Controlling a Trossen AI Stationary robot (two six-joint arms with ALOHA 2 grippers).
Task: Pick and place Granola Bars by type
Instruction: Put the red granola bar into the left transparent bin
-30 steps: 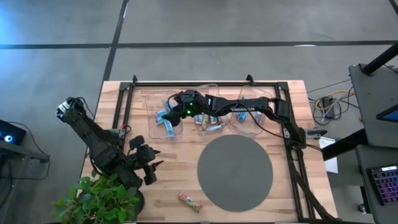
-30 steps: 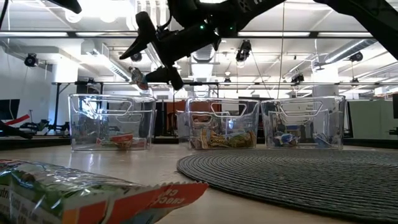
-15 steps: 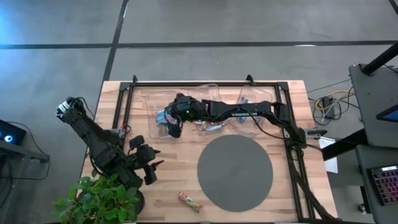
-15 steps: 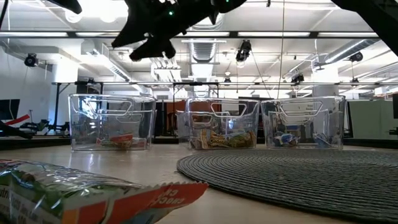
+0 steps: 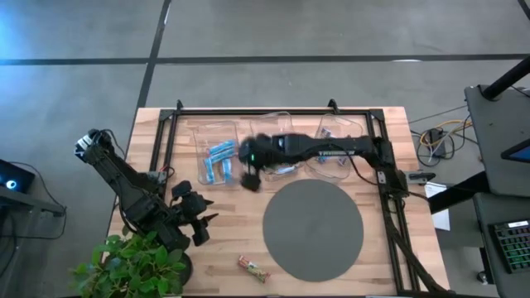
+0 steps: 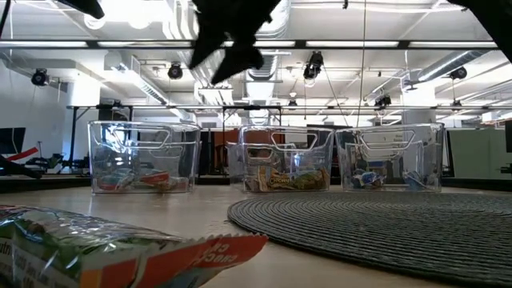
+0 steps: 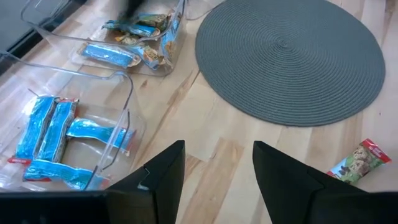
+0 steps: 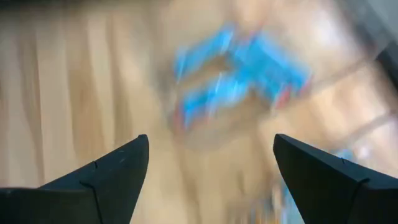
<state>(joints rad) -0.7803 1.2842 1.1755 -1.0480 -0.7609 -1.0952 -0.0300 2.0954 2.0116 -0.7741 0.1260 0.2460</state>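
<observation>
Right hand [image 5: 250, 180] pulled back from left bin [image 5: 217, 159], fingers spread, empty

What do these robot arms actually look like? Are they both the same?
Both look alike: dark, almost black, jointed arms. The right arm carries pale lettering along one segment and a small green light near its wrist. The left arm has a pale tag at its base end. Each gripper ends in two dark, wedge-shaped jaws, seen on the left gripper and the right gripper.
</observation>
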